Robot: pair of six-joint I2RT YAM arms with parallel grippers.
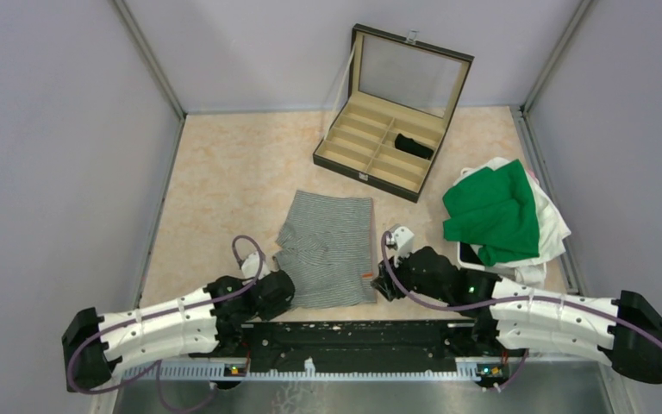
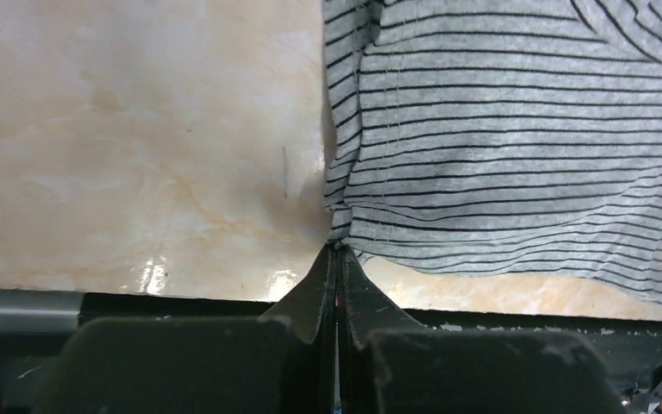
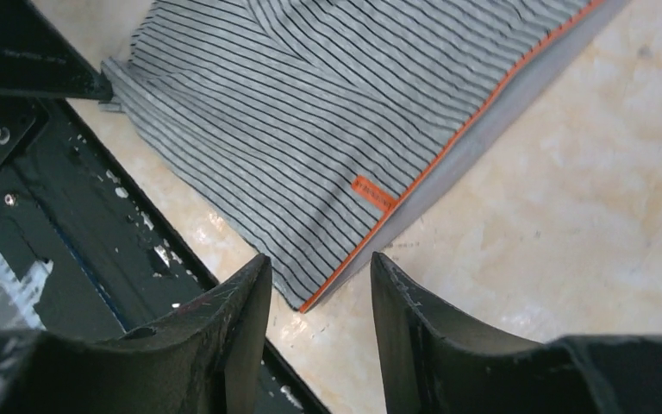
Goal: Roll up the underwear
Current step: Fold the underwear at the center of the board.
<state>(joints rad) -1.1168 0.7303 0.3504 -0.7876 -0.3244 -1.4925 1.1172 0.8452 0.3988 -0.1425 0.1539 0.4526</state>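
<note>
The grey striped underwear (image 1: 327,246) lies spread flat on the surface (image 1: 224,172), close to the near edge and between the two arms, with no roll started in it. The left tool (image 2: 338,255) is closed tight, its tips meeting right at the garment's near left corner. The cloth there draws to a point, so it looks pinched, though the grip itself is hard to see. The right tool (image 3: 321,259) stands about half open above the near right corner, just beside the orange label (image 3: 372,193), with nothing in it.

At the far side, the black underwear (image 1: 415,145) sits bundled in a right-hand compartment of the open case (image 1: 366,177), so that piece seems finished. A pile of clothes (image 1: 491,211) lies at the right, green on top.

My reading is that the grey piece is at its very first step: one corner taken, the other not yet. All the rolling is left to do.
</note>
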